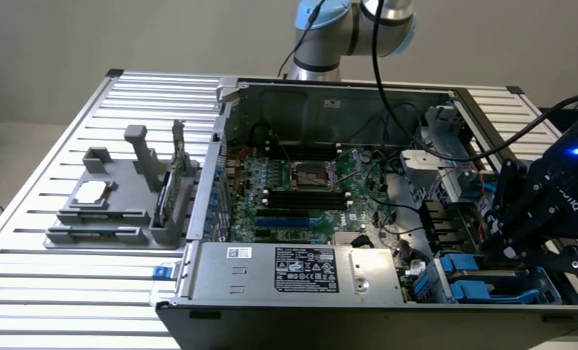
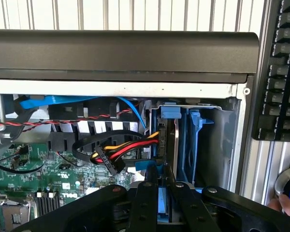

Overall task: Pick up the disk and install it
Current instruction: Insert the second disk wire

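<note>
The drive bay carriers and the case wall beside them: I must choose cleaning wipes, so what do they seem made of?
The drive bay carriers look like moulded blue plastic with a smooth, slightly glossy finish: uniform colour, ribbed edges. The case wall looks like bare sheet metal, matt light grey, with a folded edge and a screw at its corner; a coating cannot be ruled out.

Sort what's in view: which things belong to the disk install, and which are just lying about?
In the job: disk, held in the gripper, jaws shut; drive bay; computer case.
Lying about: grey parts holder with chip; keyboard; motherboard; power cable.
</note>
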Action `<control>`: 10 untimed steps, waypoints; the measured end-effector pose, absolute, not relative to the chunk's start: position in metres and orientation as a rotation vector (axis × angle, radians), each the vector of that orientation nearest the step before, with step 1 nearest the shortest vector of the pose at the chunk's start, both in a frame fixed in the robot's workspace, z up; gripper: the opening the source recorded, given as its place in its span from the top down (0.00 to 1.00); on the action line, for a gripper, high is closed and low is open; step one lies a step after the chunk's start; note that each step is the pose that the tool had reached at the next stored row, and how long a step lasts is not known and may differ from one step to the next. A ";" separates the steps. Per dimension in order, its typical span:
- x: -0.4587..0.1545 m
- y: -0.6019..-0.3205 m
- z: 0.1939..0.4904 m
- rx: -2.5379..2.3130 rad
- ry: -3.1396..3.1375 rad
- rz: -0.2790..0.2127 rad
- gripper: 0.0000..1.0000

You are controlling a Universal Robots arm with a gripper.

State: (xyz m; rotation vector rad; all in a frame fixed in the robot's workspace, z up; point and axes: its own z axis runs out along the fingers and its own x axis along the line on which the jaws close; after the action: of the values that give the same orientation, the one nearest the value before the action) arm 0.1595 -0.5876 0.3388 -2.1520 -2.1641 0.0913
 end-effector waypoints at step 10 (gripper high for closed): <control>0.160 -0.590 0.338 -2.148 -2.161 0.082 0.84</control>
State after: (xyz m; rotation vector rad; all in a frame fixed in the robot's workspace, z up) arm 0.1595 -0.5904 0.3377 -2.1476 -2.1606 0.0823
